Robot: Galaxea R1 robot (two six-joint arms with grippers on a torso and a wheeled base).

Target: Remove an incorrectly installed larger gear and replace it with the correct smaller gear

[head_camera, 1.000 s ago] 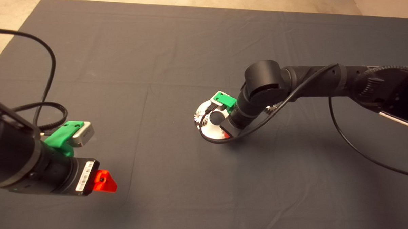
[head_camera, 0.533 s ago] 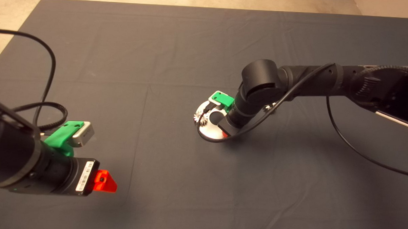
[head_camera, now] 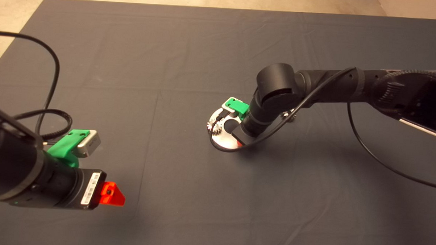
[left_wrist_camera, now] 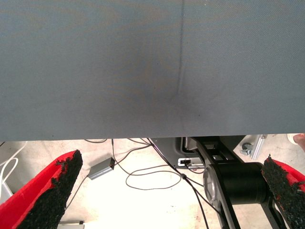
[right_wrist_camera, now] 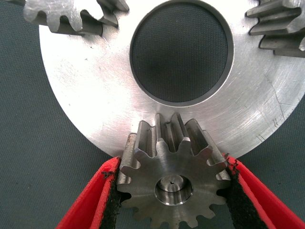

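1. the right green gripper with red fingers (right_wrist_camera: 172,191) is clamped on a small grey steel toothed gear (right_wrist_camera: 172,183), black pads pressed on its teeth at either side; a round pin end shows in the gear's centre.
2. this smaller gear sits at the rim of a flat round brushed-steel plate (right_wrist_camera: 90,86) with a large circular centre hole; two more toothed steel gears, (right_wrist_camera: 71,14) and (right_wrist_camera: 281,24), sit elsewhere on the rim.
3. in the head view the plate (head_camera: 222,142) lies on the dark cloth desk mat (head_camera: 169,62), near the centre.
4. the left green gripper (head_camera: 108,195) hovers at 8 o'clock, fingers (left_wrist_camera: 52,188) wide apart, holding nothing.
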